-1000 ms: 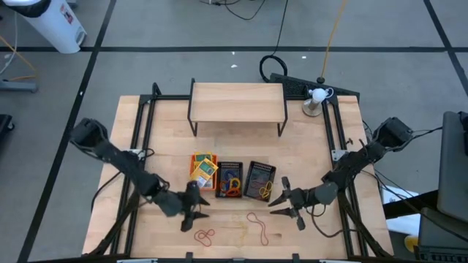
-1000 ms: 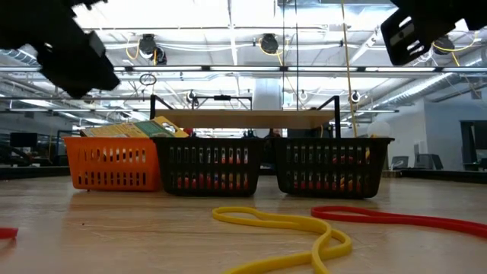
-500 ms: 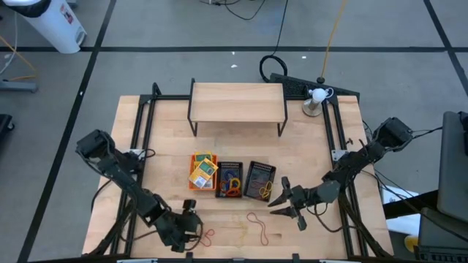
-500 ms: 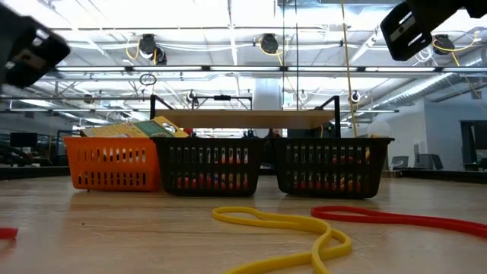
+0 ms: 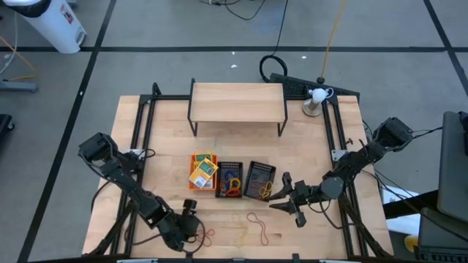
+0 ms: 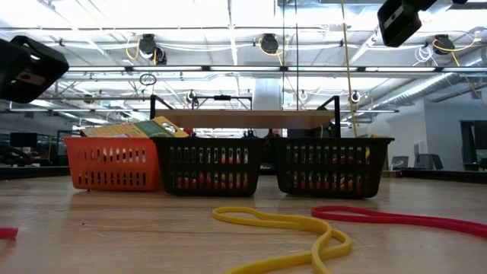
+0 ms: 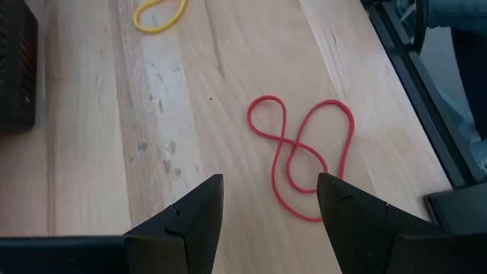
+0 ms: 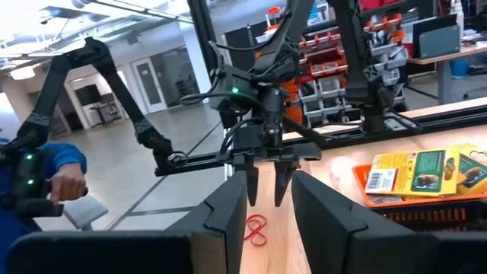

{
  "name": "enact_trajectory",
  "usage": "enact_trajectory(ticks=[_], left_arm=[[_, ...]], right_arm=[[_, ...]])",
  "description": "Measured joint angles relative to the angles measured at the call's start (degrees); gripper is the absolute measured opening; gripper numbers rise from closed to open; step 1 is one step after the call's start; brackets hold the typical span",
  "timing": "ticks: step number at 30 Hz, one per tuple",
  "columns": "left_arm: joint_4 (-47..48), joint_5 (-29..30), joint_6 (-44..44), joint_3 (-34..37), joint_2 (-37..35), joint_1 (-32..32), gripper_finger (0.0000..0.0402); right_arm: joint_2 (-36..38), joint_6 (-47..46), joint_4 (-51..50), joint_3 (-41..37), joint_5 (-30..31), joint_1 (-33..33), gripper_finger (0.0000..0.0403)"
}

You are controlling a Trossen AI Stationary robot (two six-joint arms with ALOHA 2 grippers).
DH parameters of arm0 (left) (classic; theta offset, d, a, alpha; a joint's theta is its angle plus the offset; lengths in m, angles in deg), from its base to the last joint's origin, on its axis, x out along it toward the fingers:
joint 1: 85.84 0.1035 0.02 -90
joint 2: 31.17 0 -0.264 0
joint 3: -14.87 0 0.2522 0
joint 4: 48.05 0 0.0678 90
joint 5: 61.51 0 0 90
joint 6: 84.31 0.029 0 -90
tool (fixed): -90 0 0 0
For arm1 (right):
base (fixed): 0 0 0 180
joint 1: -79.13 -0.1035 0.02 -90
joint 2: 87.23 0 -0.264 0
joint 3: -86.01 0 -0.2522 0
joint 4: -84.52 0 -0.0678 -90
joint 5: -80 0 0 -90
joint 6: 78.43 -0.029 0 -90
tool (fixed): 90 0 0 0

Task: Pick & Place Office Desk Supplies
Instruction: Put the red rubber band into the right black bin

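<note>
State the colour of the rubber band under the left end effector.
Red rubber band, clearest in the left wrist view.

The table (image 5: 168, 131) is pale wood with faint grey smudges. One mesh bin (image 6: 114, 162) is orange; two bins (image 6: 213, 164) are black. The packs (image 8: 415, 171) are yellow and green. One rubber band (image 7: 308, 156) is red, another (image 6: 285, 228) yellow. Both grippers (image 7: 270, 221) are dark.

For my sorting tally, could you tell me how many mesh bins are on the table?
3, side by side mid-table: the orange bin on the left, one black bin in the middle, the other black bin on the right. None appears hidden.
</note>
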Motion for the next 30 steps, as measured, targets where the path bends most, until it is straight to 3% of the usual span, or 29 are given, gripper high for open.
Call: enact_trajectory(ticks=[27,30], left_arm=[[-9.89,-0.84,-1.99,-0.11,9.32,1.22,0.0209],[-10.08,-0.70,-2.74,-0.11,9.38,1.24,0.0193]], right_arm=[[-2.34,-1.93,0.24,0.00,-0.31,-0.13,0.0100],[-2.34,-1.93,0.24,0.00,-0.31,-0.13,0.0100]])
